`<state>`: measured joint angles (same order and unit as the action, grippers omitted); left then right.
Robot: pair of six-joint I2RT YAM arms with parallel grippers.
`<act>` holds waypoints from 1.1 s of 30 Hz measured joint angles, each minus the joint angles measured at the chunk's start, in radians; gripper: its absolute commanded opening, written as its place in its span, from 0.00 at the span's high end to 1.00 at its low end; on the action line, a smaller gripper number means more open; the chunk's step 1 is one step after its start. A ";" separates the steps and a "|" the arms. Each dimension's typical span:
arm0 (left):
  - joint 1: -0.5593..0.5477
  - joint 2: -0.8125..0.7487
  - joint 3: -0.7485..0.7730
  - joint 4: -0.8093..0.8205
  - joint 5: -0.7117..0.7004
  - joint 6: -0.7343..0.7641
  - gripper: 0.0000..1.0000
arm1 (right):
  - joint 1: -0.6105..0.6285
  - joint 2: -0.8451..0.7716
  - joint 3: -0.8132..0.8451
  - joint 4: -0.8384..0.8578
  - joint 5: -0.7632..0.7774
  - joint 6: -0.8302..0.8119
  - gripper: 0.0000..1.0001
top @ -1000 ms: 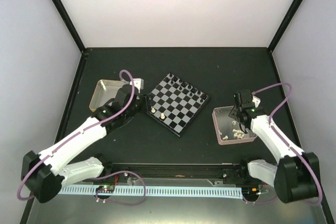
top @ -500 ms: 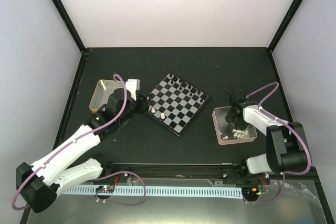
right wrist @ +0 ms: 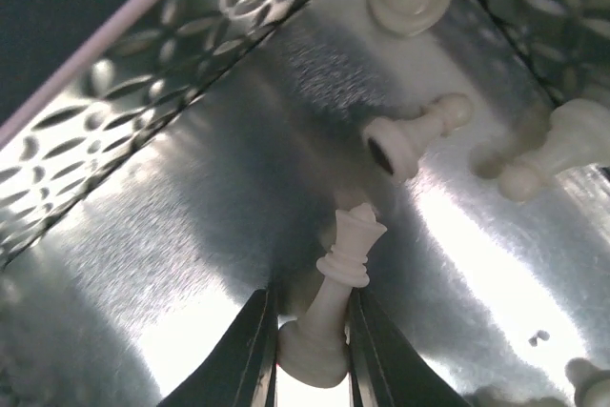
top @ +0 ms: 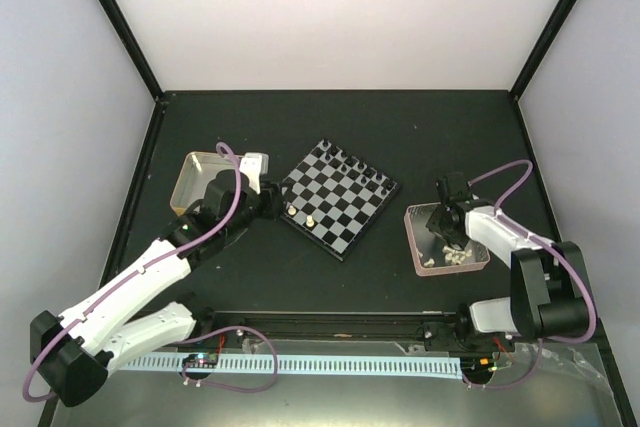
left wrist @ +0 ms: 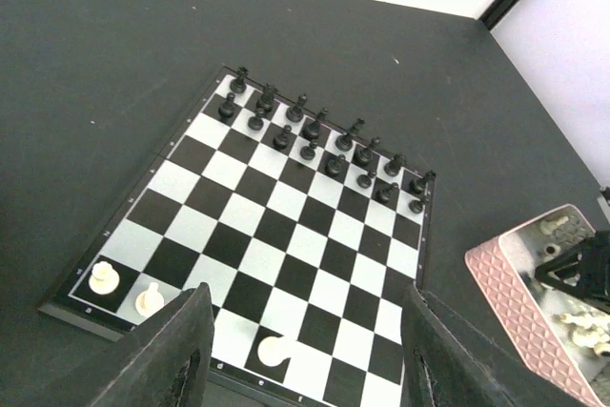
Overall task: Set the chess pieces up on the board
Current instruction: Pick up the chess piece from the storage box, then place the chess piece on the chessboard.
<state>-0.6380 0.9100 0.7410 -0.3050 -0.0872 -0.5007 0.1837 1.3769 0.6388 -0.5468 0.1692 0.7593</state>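
The board lies turned like a diamond at mid-table. Black chess pieces fill its two far rows, and three white ones stand along the near edge. My left gripper hovers open over that near edge, above a white piece, holding nothing. In the top view it sits at the board's left corner. My right gripper is down inside the tray and shut on a white queen-shaped piece. Loose white pieces lie around it.
The pink tray with a shiny metal floor sits right of the board and shows at the right edge of the left wrist view. A yellow-rimmed tin lies left of the board, behind my left arm. Black frame posts border the table.
My right gripper has dropped into the tray and closed on the white piece. The left arm has drawn back slightly and its jaws have widened a little.
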 measured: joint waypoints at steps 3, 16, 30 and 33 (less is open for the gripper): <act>0.000 0.000 0.000 0.001 0.036 -0.005 0.39 | 0.012 -0.058 -0.020 0.017 -0.039 -0.027 0.91; 0.002 0.138 0.194 0.008 0.463 -0.069 0.27 | 0.189 -0.521 -0.037 0.375 -0.592 -0.273 0.87; -0.006 0.348 0.325 0.037 0.945 -0.205 0.41 | 0.334 -0.480 0.040 0.499 -1.088 -0.441 0.86; -0.015 0.352 0.325 0.052 0.999 -0.218 0.45 | 0.336 -0.471 0.054 0.494 -1.128 -0.468 0.87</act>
<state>-0.6529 1.2621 1.0657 -0.2531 0.9115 -0.7189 0.5198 0.9062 0.6930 -0.0528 -0.9588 0.2916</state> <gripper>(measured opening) 0.580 0.169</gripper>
